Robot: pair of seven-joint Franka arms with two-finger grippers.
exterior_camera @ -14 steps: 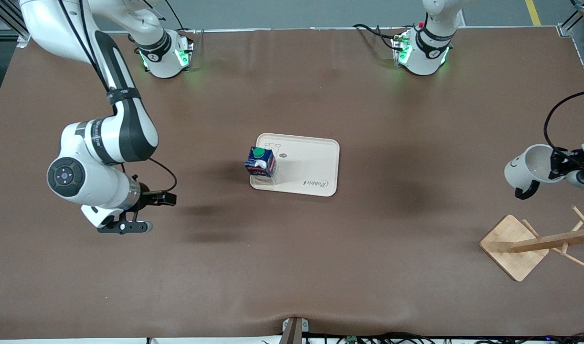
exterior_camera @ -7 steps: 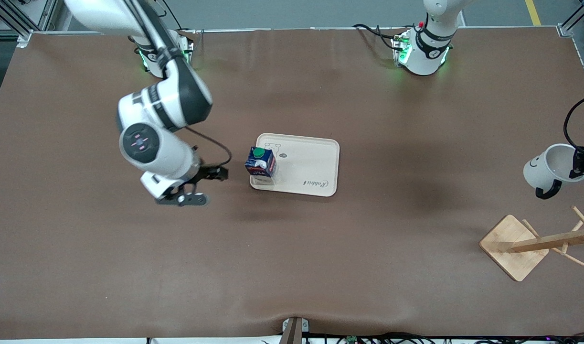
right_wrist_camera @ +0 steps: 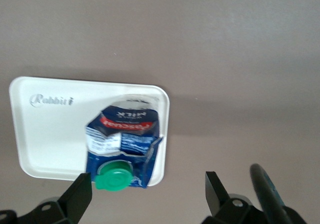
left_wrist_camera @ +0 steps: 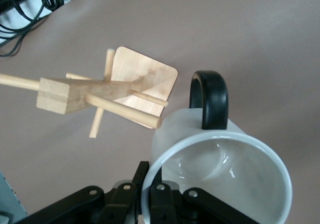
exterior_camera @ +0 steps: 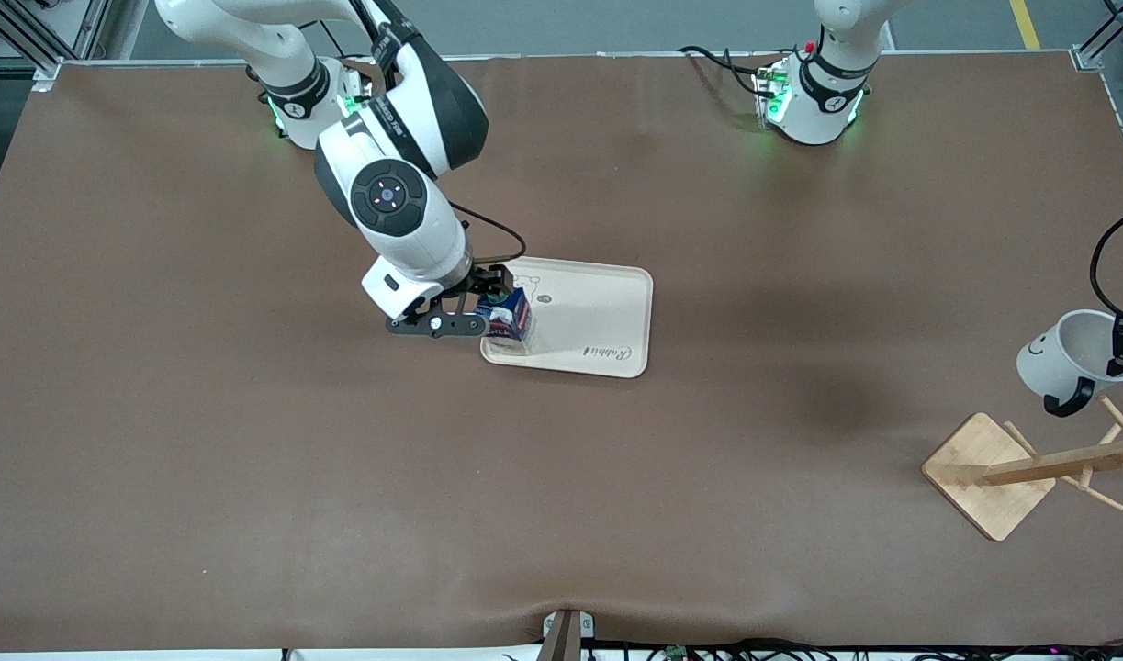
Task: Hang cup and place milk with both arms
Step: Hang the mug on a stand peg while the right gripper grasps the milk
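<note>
While both halves are under way, neither is looking finished.
Progress: the milk point(exterior_camera: 505, 319) is standing on the tray point(exterior_camera: 607, 317) at the corner nearest the right arm's end of the desk point(exterior_camera: 561, 496); the cup point(exterior_camera: 1068, 359) is not yet hanging.
Right claw point(exterior_camera: 474, 303): coming open towards the carton, still above and short of it, gripping nothing.
Left claw point(left_wrist_camera: 152, 196): pinching the cup's rim, just beside the wooden rack point(exterior_camera: 1029, 464).
Looks: the carton is showing a green cap; the cup is showing a black handle.
</note>
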